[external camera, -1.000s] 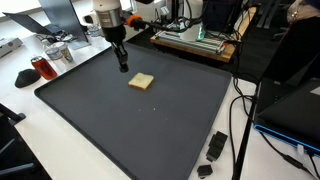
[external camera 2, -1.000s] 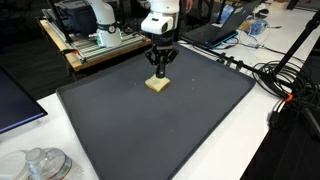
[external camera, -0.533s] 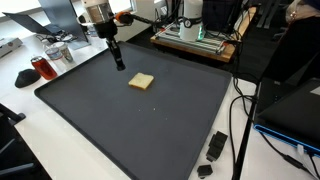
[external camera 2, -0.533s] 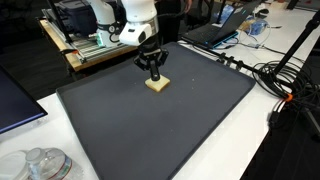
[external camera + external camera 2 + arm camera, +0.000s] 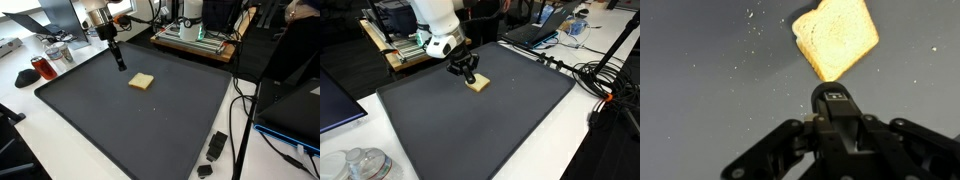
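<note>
A slice of toasted bread (image 5: 141, 82) lies flat on the large black mat (image 5: 130, 135), toward its far side; it also shows in the other exterior view as the slice (image 5: 477, 84). My gripper (image 5: 119, 62) hangs tilted just beside the slice, a little above the mat (image 5: 470, 130). In the wrist view the bread (image 5: 836, 38) sits just beyond the gripper (image 5: 833, 100). The fingers are shut on a short black bar with a small white label at its tip. The bar does not touch the bread.
A red can (image 5: 40, 68) and a dark bowl (image 5: 25, 77) stand off the mat's corner. Small black parts (image 5: 215, 147) and cables (image 5: 240, 100) lie along one side. A laptop (image 5: 335, 100), clear containers (image 5: 360, 165) and more cables (image 5: 605, 85) ring the mat.
The arm has swung sideways and tilted, carrying the shut gripper a short way beside the bread. The bread has not moved.
</note>
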